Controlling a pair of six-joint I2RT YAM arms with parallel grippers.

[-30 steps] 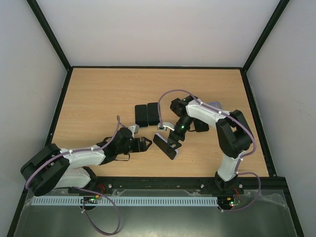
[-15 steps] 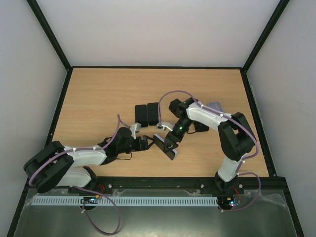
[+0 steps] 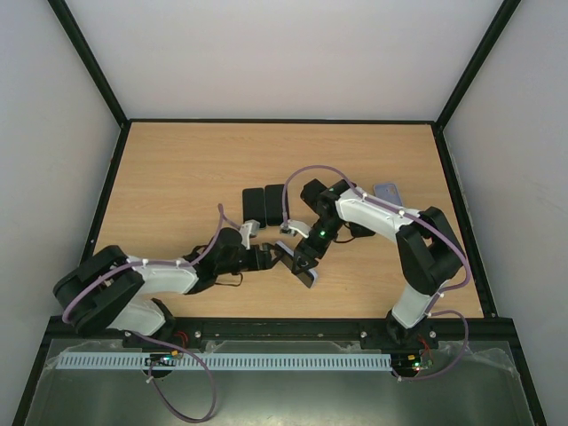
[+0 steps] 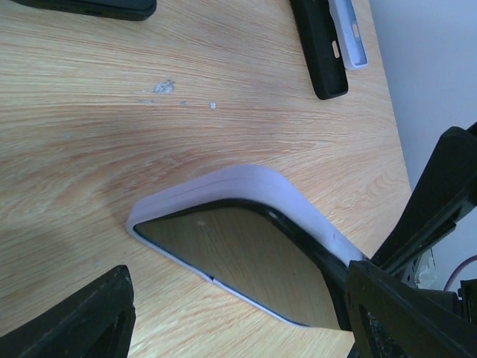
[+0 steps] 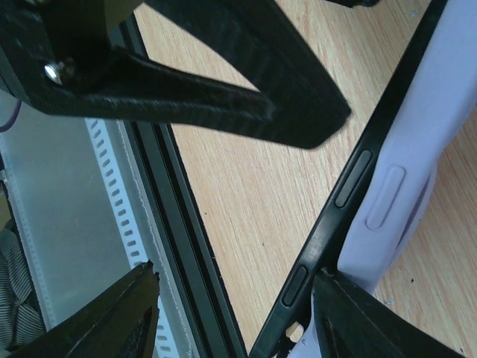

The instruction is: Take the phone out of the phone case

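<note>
Wooden desk [image 3: 177, 177] carries the phone [image 4: 238, 261], which sits tilted inside its lilac phone case [image 4: 246, 183]. Left gripper [image 3: 269, 256] is just beside the phone, with its jaws released and wide. Right gripper [image 3: 306, 253] touches the phone's other side; whether its jaws are grasping it, I cannot tell

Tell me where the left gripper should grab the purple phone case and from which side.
Probably the free rounded end of the phone case facing the left gripper, coming in from the robot's left: its lip stands proud of the phone there, and the right gripper occupies the far end.
</note>
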